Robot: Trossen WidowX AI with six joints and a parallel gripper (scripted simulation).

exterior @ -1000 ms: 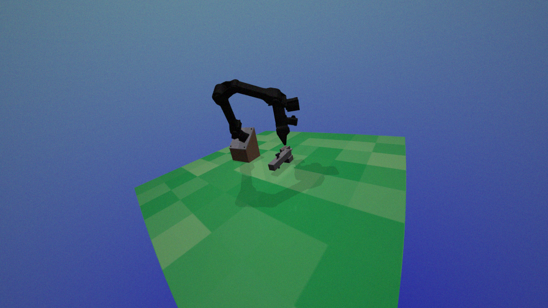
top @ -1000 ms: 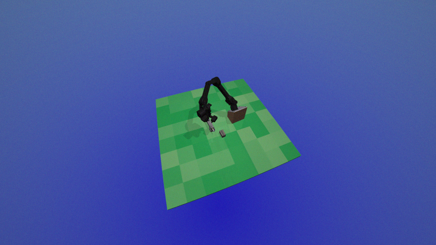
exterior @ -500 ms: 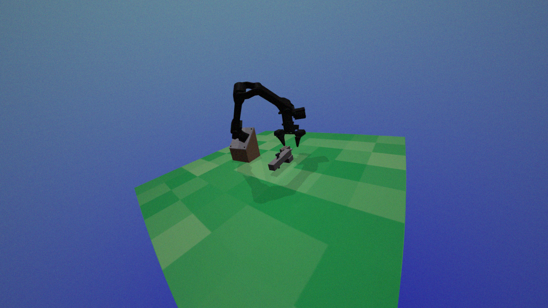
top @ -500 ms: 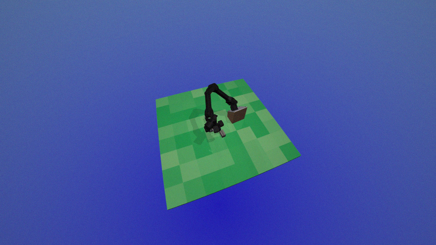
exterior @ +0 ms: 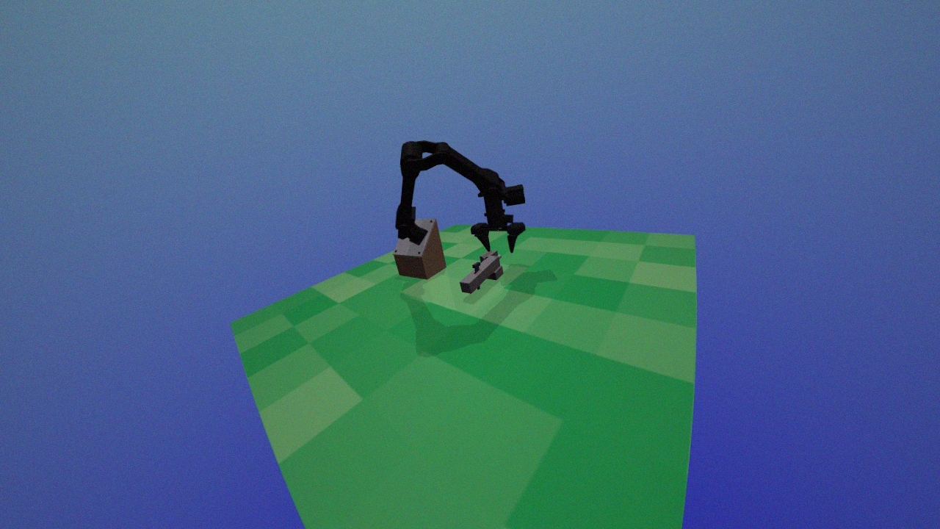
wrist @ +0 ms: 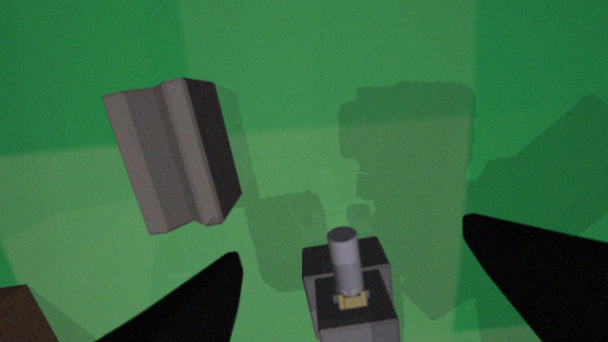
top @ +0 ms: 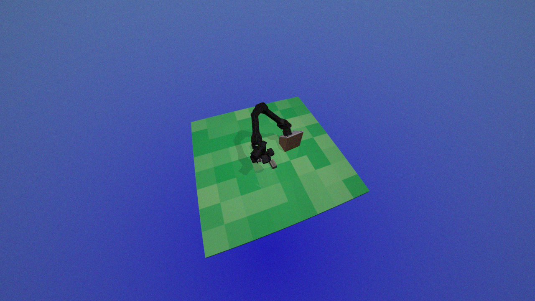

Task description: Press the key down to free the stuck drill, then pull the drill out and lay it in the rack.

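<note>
A grey housing block [wrist: 357,330] [exterior: 476,276] lies on the green floor. The grey cylindrical drill [wrist: 344,258] sticks out of its end, and a small yellow key [wrist: 351,300] sits in a slot on its top just behind the drill. The rack [wrist: 166,157] [top: 273,164], a short grey block with a groove along its top, lies a little apart to the left in the wrist view. My gripper [wrist: 350,244] [exterior: 498,245] [top: 262,160] is open wide and empty. It hangs just above the housing's drill end, one finger on either side, touching nothing.
The arm stands on a brown pedestal block [top: 291,142] [exterior: 420,253] close beside the housing; its corner also shows in the wrist view [wrist: 21,313]. The checkered green floor [top: 261,209] ends in sharp edges on all sides.
</note>
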